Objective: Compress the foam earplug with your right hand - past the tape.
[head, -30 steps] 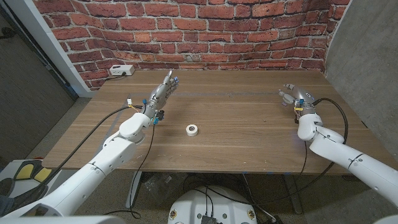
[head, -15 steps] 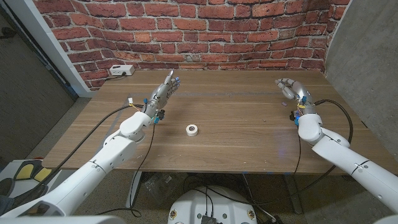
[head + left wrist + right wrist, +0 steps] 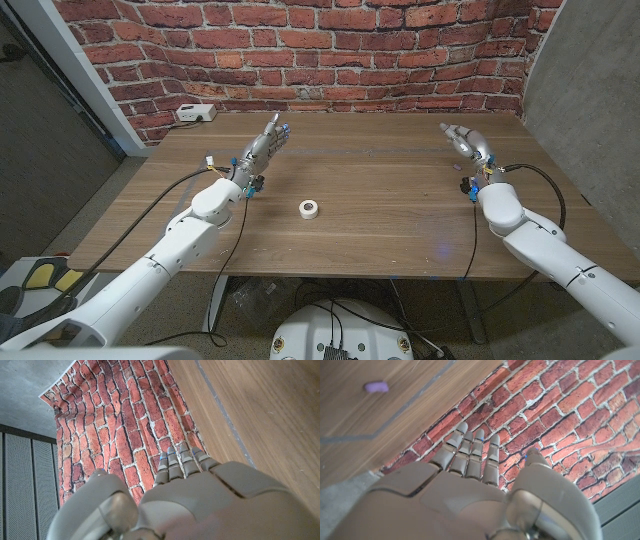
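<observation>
Looking like a robot test lab: bare brown wooden surface (image 3: 380,215) backing onto a red brick-patterned wall covering (image 3: 300,50), white power strip (image 3: 195,114) lying at its rear edge.

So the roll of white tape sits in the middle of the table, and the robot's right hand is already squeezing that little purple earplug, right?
Not quite. The roll of white tape does sit mid-table, but the right hand is squeezing nothing: the head view shows it raised near the table's far right with its fingers apart. The right wrist view shows the purple earplug lying on the wood, apart from the hand.
</observation>
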Robot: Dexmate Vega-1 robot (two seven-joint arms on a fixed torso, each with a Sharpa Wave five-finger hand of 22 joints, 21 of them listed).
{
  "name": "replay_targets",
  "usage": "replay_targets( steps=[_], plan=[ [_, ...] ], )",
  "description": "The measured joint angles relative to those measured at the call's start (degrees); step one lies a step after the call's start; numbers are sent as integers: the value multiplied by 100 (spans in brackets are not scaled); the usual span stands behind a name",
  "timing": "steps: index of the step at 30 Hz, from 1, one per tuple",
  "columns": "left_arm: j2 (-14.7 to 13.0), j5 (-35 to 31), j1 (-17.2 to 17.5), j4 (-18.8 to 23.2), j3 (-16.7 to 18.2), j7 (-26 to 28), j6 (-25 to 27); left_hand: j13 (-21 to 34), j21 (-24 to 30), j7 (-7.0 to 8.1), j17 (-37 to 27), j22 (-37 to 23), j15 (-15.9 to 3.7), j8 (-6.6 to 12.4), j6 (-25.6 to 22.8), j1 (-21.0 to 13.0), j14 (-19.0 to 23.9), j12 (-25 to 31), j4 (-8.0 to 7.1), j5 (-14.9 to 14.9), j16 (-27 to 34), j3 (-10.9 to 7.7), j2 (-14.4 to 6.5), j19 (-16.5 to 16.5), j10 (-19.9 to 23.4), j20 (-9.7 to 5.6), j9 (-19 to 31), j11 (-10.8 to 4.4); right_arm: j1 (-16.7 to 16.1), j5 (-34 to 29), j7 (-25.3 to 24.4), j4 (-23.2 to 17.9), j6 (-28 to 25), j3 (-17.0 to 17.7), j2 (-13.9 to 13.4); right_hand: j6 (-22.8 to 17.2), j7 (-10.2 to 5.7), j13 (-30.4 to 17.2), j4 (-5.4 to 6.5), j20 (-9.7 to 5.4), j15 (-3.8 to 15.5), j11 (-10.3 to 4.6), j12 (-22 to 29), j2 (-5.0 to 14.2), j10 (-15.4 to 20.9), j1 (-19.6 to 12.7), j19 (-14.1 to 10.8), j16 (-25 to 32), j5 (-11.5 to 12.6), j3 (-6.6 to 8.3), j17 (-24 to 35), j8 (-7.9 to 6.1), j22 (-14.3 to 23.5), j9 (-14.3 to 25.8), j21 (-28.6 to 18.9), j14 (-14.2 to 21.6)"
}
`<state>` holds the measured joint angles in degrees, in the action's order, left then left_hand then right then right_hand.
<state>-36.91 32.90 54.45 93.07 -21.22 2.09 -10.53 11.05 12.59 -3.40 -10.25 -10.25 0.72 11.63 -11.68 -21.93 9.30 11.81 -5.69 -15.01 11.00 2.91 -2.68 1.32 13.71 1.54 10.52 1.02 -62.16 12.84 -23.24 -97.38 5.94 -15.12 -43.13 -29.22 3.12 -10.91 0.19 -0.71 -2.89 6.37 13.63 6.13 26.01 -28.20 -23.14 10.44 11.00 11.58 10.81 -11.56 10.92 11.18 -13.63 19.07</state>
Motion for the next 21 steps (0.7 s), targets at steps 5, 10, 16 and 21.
replay_targets(
  steps=[5, 10, 16, 21],
  plan=[
    [-23, 34, -53, -81, 0, -123, -25, 0, -31, 0, 0, 0, 0, -23, 0, 0, 0, 0, 16, 0, -16, 16, 0, 0, 0, 0, 0, 0, -35, 563, 484, 117, 382, 81, 122, 577, 166, 1, 135, 51, -135, 104, -150, -149, -334, 441, 203, -28, -65, -230, 0, 141, 0, -22, 109, -340],
    [-30, 76, -104, -186, -3, -252, -71, 0, -31, 19, 0, 0, 0, -23, 19, 0, 0, 0, 16, 0, -24, 16, 0, 0, 0, 0, 0, 0, -62, 1238, 1139, 255, 800, 150, 253, 988, 286, 1, 275, 50, -238, 178, -242, -334, -678, 860, 524, -50, -65, -465, 0, 163, -3, -27, 216, -717],
    [-32, 130, -151, -293, -7, -387, -130, 0, -31, 19, 0, 0, 0, -23, 24, 0, 0, 0, -8, 0, -24, 41, 0, 0, -42, 0, 0, -1, -77, 1799, 1680, 363, 1088, 180, 345, 1279, 384, 18, 401, 49, -266, 229, -285, -498, -1094, 1243, 930, -73, -65, -686, -1, 163, -27, -53, 304, -1145],
    [-40, 157, -169, -354, -7, -475, -179, 0, -53, 20, 0, 0, 16, -67, 146, 0, -27, -50, -8, 0, -24, 41, 0, 0, -85, 0, 0, -17, -79, 2097, 1995, 437, 1255, 185, 391, 1621, 342, 26, 438, 12, -245, 212, -331, -595, -1444, 1405, 1241, -73, -37, -790, -1, 163, -27, -53, 304, -1469]
  ],
)
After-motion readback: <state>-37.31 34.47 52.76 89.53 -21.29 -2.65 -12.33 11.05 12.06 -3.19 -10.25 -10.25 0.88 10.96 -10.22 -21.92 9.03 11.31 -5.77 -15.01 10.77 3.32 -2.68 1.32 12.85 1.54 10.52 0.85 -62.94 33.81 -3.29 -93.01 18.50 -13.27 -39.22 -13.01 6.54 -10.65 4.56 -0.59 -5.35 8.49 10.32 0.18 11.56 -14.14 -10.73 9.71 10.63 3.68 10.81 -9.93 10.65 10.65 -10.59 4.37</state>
